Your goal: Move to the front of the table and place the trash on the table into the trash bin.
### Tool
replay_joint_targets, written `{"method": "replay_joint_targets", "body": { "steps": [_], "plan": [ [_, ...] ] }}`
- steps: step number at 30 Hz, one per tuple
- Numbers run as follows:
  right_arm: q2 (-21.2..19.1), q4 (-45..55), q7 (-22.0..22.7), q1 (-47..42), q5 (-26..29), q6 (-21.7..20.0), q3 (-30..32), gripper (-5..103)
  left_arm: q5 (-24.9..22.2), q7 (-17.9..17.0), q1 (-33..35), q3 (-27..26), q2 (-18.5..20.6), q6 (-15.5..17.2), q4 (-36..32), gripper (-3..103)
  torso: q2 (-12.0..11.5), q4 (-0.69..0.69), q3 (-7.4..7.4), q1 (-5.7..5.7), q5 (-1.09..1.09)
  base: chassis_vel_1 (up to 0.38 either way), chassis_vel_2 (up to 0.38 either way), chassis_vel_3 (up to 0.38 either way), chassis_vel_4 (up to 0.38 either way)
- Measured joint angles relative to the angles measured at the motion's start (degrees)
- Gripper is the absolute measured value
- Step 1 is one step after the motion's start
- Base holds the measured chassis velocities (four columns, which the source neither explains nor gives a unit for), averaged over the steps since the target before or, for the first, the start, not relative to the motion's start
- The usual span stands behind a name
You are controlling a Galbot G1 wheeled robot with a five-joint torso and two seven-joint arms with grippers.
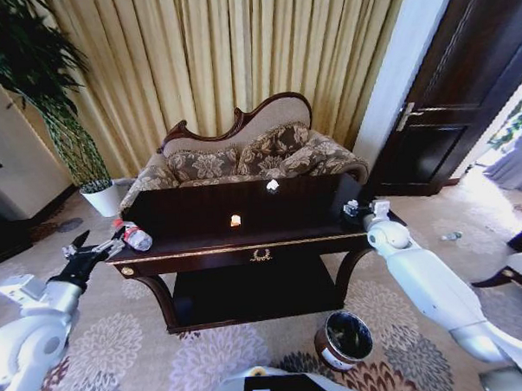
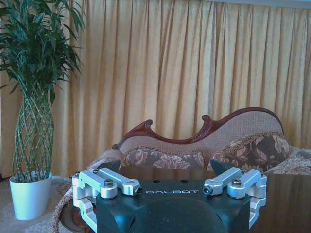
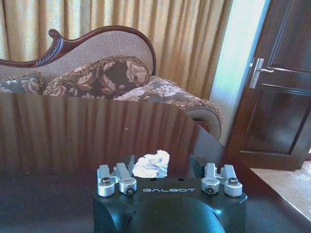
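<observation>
The robot stands at the front of the bench [image 1: 246, 239], both arms raised to either end of it. The left end effector [image 1: 88, 252] hovers just off the bench's left end with its fingers spread, nothing between them. The bottle [image 1: 135, 236] lies on its side at that end of the bench top, just beyond those open fingertips. Its red cap points away from the bench centre, so its long axis runs roughly across the line of approach rather than along it. That is the relation that matters: to close across the bottle's body, the left end effector will probably need to turn or come in from above.

The right end effector [image 1: 359, 209] sits low over the bench's right end, its jaws also parted and empty. In the right wrist view a crumpled white scrap [image 3: 151, 164] lies on the dark top straight ahead of the right end effector's [image 3: 160, 165] fingers, close in front of them. The head view shows another white scrap [image 1: 272, 185] near the back edge and a yellowish scrap [image 1: 235, 220] nearer the middle, well apart from both arms.

The trash bin [image 1: 344, 339] stands on the carpet below the bench's right front corner, closer to the right arm.
</observation>
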Motion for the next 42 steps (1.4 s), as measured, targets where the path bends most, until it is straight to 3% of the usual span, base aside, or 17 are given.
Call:
{"method": "replay_joint_targets", "body": {
  "steps": [7, 12, 20, 22, 25, 26, 27, 28, 36, 42],
  "plan": [
    [-0.3, 0.0, 0.1, -0.9, -0.4, 0.3, 0.1, 68, 0.0, 0.1, -0.1, -0.1, -0.4, 0.0, -0.4, 100, 0.0, 0.0, 0.0, 0.0, 0.0, 0.0, 0.0, 0.0, 0.0],
    [-0.4, -0.4, 0.0, -0.9, -0.5, 0.7, 0.1, 64, 0.0, 0.1, -0.1, -0.3, -0.6, -0.1, -0.7, 100, 0.0, 0.0, 0.0, 0.0, 0.0, 0.0, 0.0, 0.0, 0.0],
    [-0.1, -0.6, 0.1, 0.0, -0.5, 0.9, -0.4, 41, -0.1, 0.1, -0.3, -0.4, -0.6, -0.1, -0.8, 100, 0.0, 0.0, 0.0, 0.0, 0.0, 0.0, 0.0, 0.0, 0.0],
    [-0.1, -0.6, 0.2, 0.0, -0.6, 0.9, -0.6, 30, -0.1, 0.1, -0.3, -0.2, -0.8, -0.1, -0.8, 100, 0.0, 0.0, 0.0, 0.0, 0.0, 0.0, 0.0, 0.0, 0.0],
    [-0.2, -0.6, 0.2, 0.0, -0.7, 0.9, -0.7, 25, 0.0, 0.2, -0.4, -0.1, -0.9, -0.1, -0.8, 100, 0.0, 0.0, 0.0, 0.0, 0.0, 0.0, 0.0, 0.0, 0.0],
    [-0.2, -0.6, 0.2, -0.1, -0.8, 0.9, -0.7, 15, 0.0, 0.2, -0.4, -0.1, -1.0, -0.1, -0.7, 100, 0.0, 0.0, 0.0, 0.0, 0.0, 0.0, 0.0, 0.0, 0.0],
    [-0.2, -0.5, 0.2, -0.2, -0.8, 0.9, -0.7, 15, 0.0, 0.3, -0.4, -0.1, -1.0, -0.1, -0.7, 100, 0.0, 0.0, 0.0, 0.0, 0.0, 0.0, 0.0, 0.0, 0.0],
    [-0.2, -0.5, 0.3, -0.2, -0.8, 1.0, -0.7, 4, 0.0, 0.3, -0.4, -0.1, -0.9, -0.1, -0.7, 100, 0.0, 0.0, 0.0, 0.0, 0.0, 0.0, 0.0, 0.0, 0.0],
    [-0.5, 3.5, 1.8, -1.9, -0.2, 2.2, 0.6, 0, 0.0, 0.4, -0.8, 0.1, -0.7, -0.2, -0.6, 100, 0.0, 0.0, 0.0, 0.0, 0.01, 0.0, 0.0, 0.0, 0.0],
    [-3.6, 14.9, 2.1, -7.3, 5.0, 3.3, 6.1, 0, -0.1, 0.2, -1.4, 0.8, -0.3, -0.2, -0.4, 100, 0.0, 0.0, 0.0, 0.0, -0.02, 0.0, 0.0, 0.0, 0.0]
  ]
}}
